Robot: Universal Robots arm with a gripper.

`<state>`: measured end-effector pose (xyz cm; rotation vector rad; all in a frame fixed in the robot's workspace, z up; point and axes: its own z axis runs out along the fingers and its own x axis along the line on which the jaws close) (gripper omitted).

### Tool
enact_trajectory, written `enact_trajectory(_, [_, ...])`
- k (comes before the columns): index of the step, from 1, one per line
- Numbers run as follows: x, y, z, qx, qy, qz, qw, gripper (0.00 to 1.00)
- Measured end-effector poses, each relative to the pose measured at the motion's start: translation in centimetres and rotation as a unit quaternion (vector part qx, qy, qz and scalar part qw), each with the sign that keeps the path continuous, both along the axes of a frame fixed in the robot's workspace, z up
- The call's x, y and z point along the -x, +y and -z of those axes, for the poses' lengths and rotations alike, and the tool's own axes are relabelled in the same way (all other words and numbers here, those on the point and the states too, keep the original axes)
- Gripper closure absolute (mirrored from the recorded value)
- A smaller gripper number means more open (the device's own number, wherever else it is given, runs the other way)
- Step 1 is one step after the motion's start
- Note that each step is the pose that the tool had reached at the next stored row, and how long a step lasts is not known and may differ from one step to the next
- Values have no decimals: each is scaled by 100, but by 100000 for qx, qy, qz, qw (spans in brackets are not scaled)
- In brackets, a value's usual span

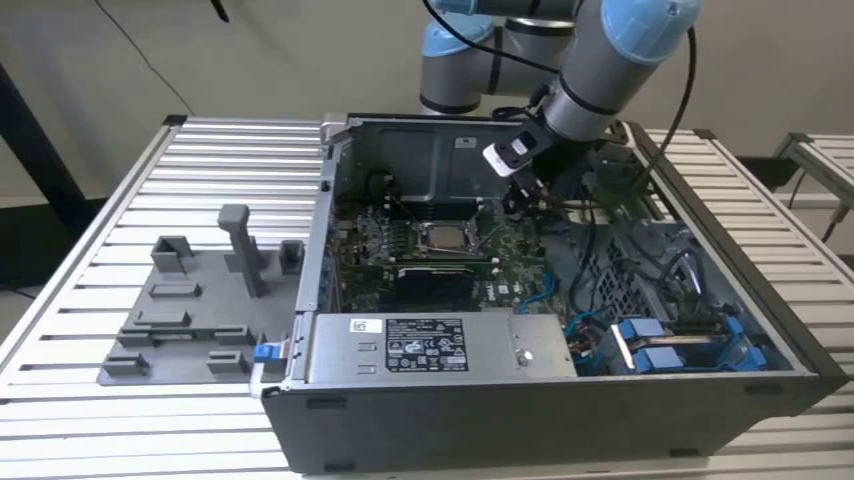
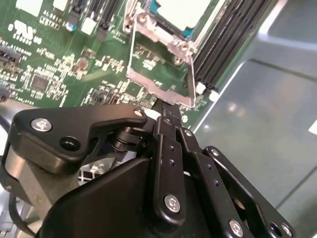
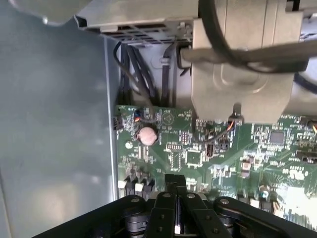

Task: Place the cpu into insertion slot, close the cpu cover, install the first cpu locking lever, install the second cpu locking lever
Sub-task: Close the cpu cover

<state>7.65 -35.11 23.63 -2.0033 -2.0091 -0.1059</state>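
**The cpu [image 2: 179, 11] is sitting in the insertion slot [image 2: 161, 35], mid-board inside the case, with the cpu cover [image 2: 154, 87] standing open.**
The clenched end effector [image 2: 167, 110] is meeting the cover's free edge. An off-centre push risks the thin frame slipping free and scraping the circuit board [image 2: 59, 64].

One arm [image 1: 601, 60], one gripper [image 2: 166, 105], and one open computer case [image 1: 534, 420] on one slatted table [image 1: 120, 200]. On the board there's one cpu [image 1: 445, 237] and one cpu cover [image 2: 163, 94], a single silvery frame. One power supply box [image 1: 427, 345], two blue tabs [image 1: 641, 333] side by side. One grey fixture plate [image 1: 187, 320], and one coin cell [image 3: 147, 135] in the first wrist view.
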Motion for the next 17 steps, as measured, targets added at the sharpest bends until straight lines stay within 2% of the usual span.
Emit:
enact_trajectory(8, [198, 0, -33, -780, 93, -1, 99997, 89])
enact_trajectory(17, [416, 0, -36, -1161, 97, -3, 99993, 89])
